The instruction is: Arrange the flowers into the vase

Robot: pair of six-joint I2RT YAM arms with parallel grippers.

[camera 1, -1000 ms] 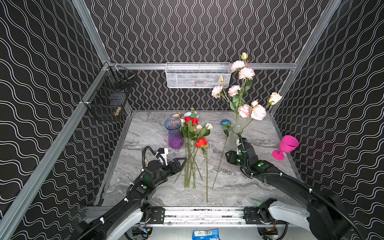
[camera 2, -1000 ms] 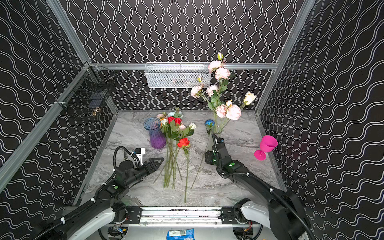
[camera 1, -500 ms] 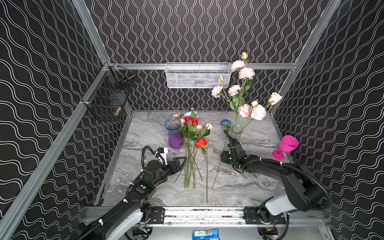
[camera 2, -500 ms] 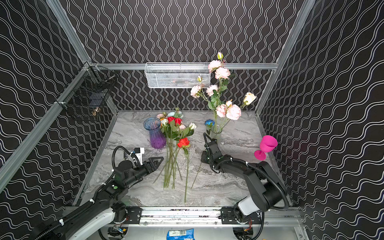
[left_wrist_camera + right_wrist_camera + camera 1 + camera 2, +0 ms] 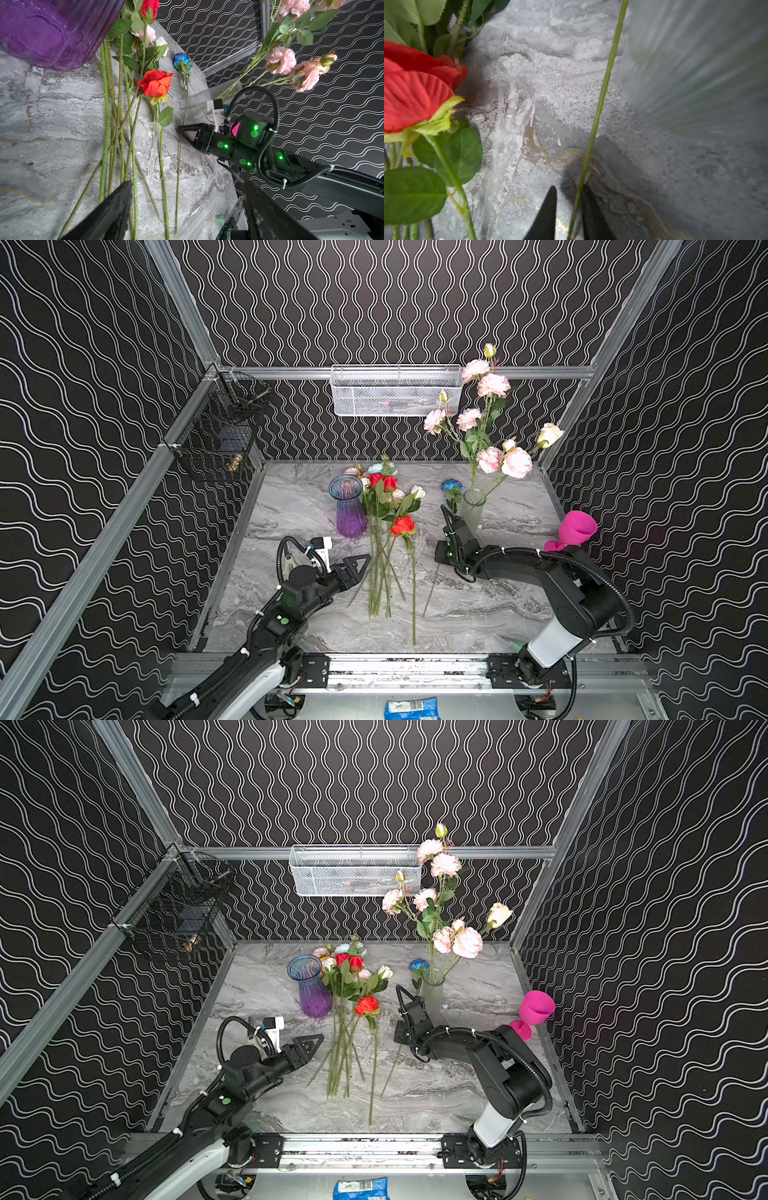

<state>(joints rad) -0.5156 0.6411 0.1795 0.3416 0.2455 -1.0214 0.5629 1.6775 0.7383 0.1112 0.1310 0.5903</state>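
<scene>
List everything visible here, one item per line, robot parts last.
table: one, grey marble, floor of the cell.
clear vase: one, frosted, upright at back right.
pink sprays: a few stems, pink and cream, standing in the clear vase.
purple vase: one, blue fading to purple, upright at back centre-left.
loose flowers: one bunch, red, orange, white, pale blue, lying beside the purple vase.
blue flower: one, lying just left of the clear vase.
goblet: one, hot pink, right edge.
mesh basket: one, white, back wall.
wire basket: one, black, left wall.
packet: one, blue, below the front rail.
left gripper: black, open, beside the bunch's stems.
right gripper: black, jaws astride the blue flower's stem; clamping unclear.
</scene>
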